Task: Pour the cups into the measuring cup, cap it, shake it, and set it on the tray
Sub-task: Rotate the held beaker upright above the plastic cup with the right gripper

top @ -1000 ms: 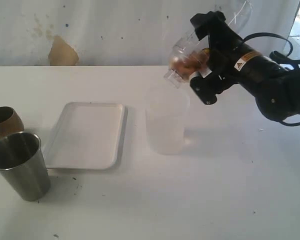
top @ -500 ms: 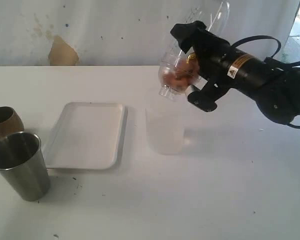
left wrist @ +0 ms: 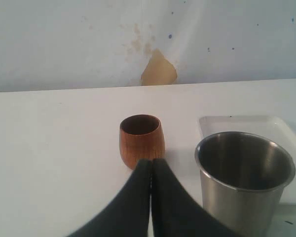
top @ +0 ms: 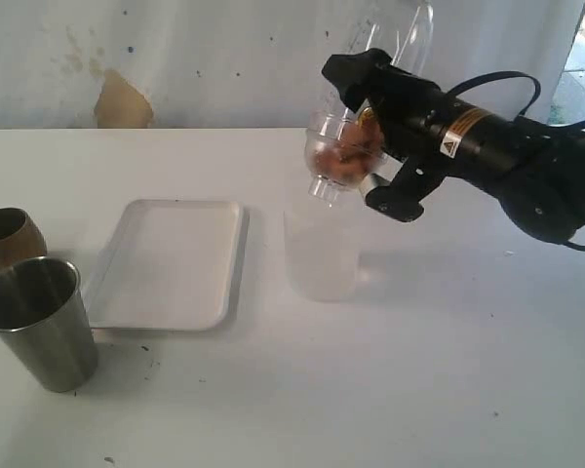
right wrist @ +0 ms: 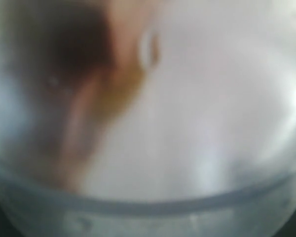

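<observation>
the white table (top: 448,390) carries everything. above it the right gripper (top: 370,136) is clamped across the clear measuring cup (top: 333,161), one jaw on either side of its wall. over the last second we see this gripper swing toward the tray side and roll, so that the measuring cup, first lying at a slant, now stands steeply with one end down and the other high behind the gripper. the brown contents (top: 343,154) have slid into the low end. we see nothing drop out, which we take to mean the cup is capped and the shake is under way.

the tray (top: 236,273) lies bare, below the right gripper and well off to its side, so the final placing is not yet done. the frosted beaker (top: 322,258) stands upright almost directly beneath the held cup, apart from it.

the steel tumbler (top: 41,327) sits just ahead of the left gripper (left wrist: 150,197), with the brown cup (top: 8,239) beside it and a little farther from that gripper; both stand upright and look empty. the left gripper's jaws are pressed together on nothing.

the right wrist view gives only a blurred clear wall and a brown smear.
</observation>
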{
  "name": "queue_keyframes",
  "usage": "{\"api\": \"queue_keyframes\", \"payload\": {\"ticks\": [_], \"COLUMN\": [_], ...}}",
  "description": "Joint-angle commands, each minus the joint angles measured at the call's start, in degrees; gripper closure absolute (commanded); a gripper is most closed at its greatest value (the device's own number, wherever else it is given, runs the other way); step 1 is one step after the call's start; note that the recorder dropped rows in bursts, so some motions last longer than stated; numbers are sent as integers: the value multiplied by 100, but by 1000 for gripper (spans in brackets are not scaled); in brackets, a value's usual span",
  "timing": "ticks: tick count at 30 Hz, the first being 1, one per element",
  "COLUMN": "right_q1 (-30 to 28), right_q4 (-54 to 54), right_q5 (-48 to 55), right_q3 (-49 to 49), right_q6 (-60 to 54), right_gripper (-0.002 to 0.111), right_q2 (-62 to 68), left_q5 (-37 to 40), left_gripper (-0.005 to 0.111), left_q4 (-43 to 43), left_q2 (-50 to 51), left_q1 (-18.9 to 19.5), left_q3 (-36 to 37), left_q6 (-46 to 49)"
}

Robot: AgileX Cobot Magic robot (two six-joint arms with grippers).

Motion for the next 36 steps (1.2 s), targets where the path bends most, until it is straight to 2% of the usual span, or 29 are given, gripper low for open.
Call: {"api": "queue_keyframes", "payload": {"ticks": [1, 6, 12, 17, 36], "right_q1": [-39, -64, -116, -116, -329], "right_q4": [698, 1469, 908, 523, -566], "right_q5": [-375, -632, -539, -236, -478], "right_q3": [-70, -208, -732, -753, -1034], "right_q6": [-147, -147, -147, -147, -147], "right_gripper": [108, 108, 108, 108, 108], "right_q2": [-82, -82, 74, 215, 437], "left_q5": [11, 11, 11, 11, 11], "left_gripper": [106, 106, 106, 106, 106], "left_q4": [25, 25, 25, 25, 25], "left_q2": [-14, -14, -14, -14, -14], "left_q1": [-13, -13, -13, -13, -13], "left_q3": [29, 29, 29, 29, 29], "left_q6": [-12, -12, -12, -12, -12]}}
